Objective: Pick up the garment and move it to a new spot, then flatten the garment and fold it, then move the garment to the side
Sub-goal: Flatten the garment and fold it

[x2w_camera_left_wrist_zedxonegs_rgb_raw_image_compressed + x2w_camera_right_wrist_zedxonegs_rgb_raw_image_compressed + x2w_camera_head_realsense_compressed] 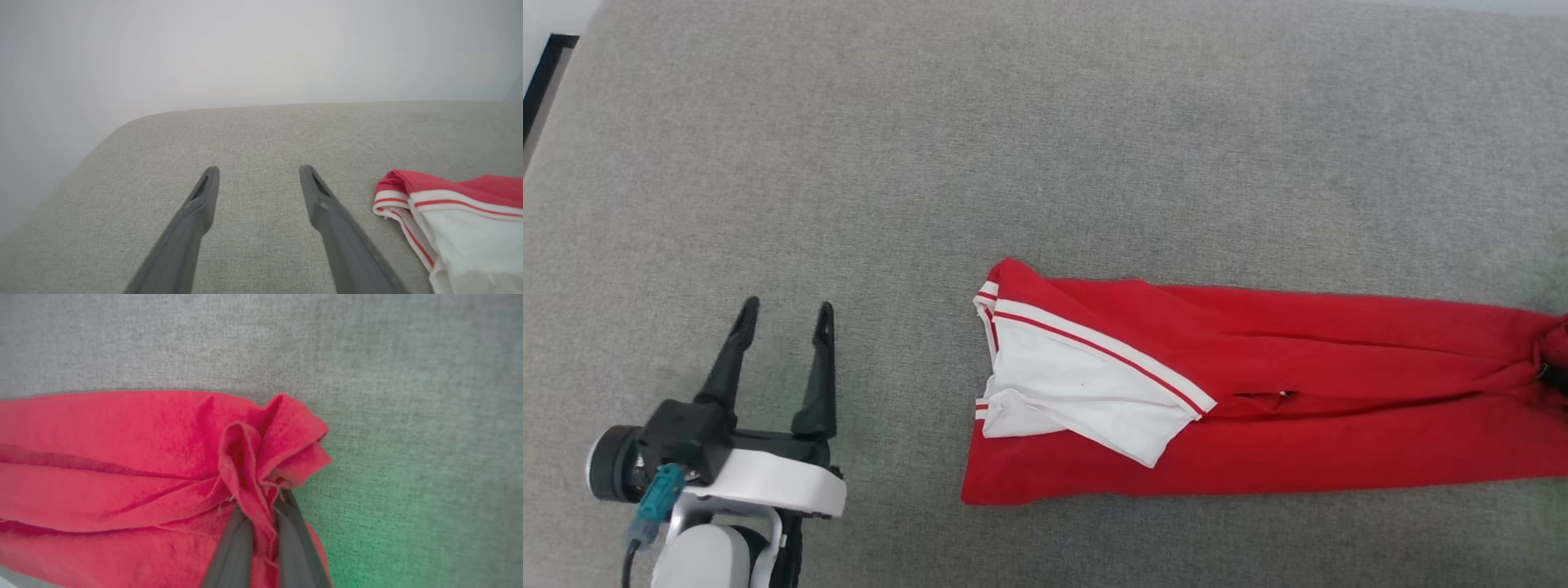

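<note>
1. Head view: you have the garment point(1258, 392) lying stretched out long on the grey padded surface point(931, 163), running from the middle of the view to its right edge, where the red cloth gathers into a bunch. At its left end a white panel point(1078, 392) is folded over the red, edged with striped trim point(1094, 347). Your left gripper point(788, 306) stands at the lower left, well apart from the garment, fingers spread and pointing up the view, holding nothing
2. Left wrist view: you see the two dark fingers set wide apart over bare grey surface, with nothing between them. The striped, white-lined end of the garment lies at the lower right, near the right-hand finger but not touching it. A pale wall point(245, 49) stands behind the surface's rounded far edge
3. Right wrist view: your right gripper point(261, 504) is clamped on a pinch of red cloth at the garment's end. The fabric passes up between the two fingers and puckers into folds above their tips. The rest of the garment spreads to the left in long creases on the grey surface
</note>
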